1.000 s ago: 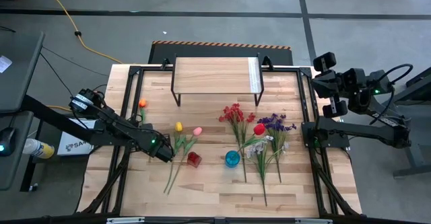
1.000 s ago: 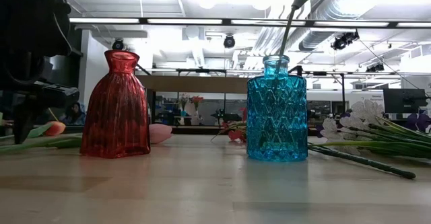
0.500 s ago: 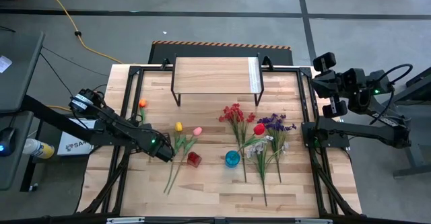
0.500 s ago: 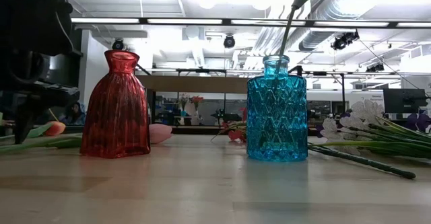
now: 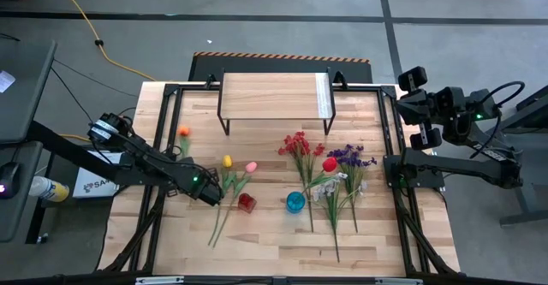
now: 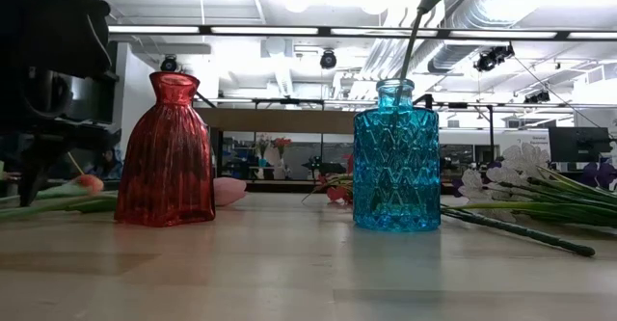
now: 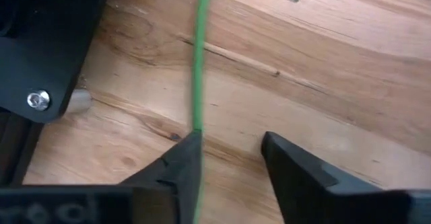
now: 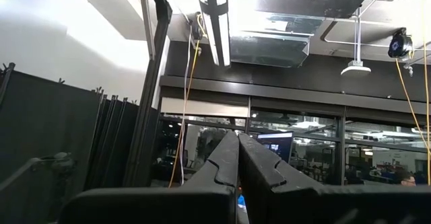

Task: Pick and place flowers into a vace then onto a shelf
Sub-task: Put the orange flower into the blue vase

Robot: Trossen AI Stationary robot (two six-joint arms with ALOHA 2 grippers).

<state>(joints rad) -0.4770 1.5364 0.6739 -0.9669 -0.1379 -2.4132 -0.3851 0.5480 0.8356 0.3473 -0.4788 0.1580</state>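
1. Green plastic stem of the orange tulip (image 7: 199,56): in the left wrist view it runs lengthwise away from the left gripper (image 7: 229,160) and lies against the inner face of one finger (image 7: 180,167), with the other finger (image 7: 291,167) standing clear of it.
2. Left gripper state: the jaws are partly open with a visible gap between them. The stem sits inside that gap but is not clamped; no hold can be confirmed.
3. Stem location: in the high view, the left gripper (image 5: 208,193) is low over the slatted wooden tabletop (image 5: 265,242), beside the small red glass vase (image 5: 247,203). The orange flower head (image 5: 183,132) lies toward the left edge.
4. Judgement: the jaw gap already straddles the stem, so the closing stroke should meet it crosswise.
5. Right gripper (image 8: 237,163): fingers pressed together, empty, parked off the table's right side. The left arm is nearer.
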